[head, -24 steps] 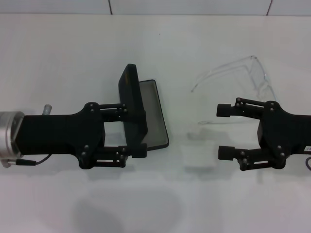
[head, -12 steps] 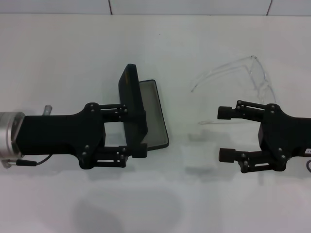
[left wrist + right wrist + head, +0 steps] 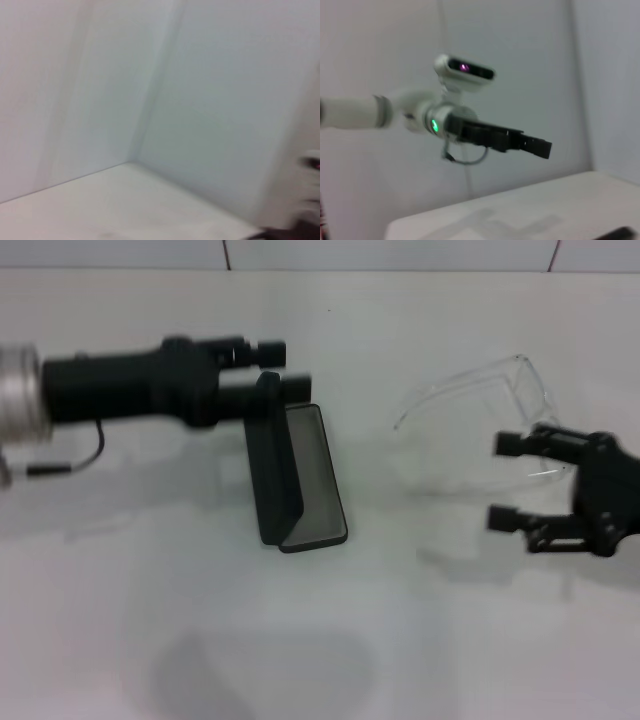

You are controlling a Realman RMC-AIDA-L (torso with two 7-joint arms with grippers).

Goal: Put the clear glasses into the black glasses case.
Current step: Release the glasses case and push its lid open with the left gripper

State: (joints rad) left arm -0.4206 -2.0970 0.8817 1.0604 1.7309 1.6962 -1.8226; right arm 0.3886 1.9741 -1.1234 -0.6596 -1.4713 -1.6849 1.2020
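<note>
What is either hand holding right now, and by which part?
Nothing: the right hand is open beside the glasses; the left hand is off the case.

Left gripper (image 3: 283, 367): motion-blurred, finger gap unreadable. Right gripper (image 3: 506, 481): arm cut by frame edge. Clear glasses (image 3: 500, 405): outline faint, far arm partly lost. Black glasses case (image 3: 296, 472): lettering illegible.

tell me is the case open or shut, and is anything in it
Open: the case has its lid standing up off the base, showing the grey lining. Nothing is in it; the glasses lie apart on the table.
</note>
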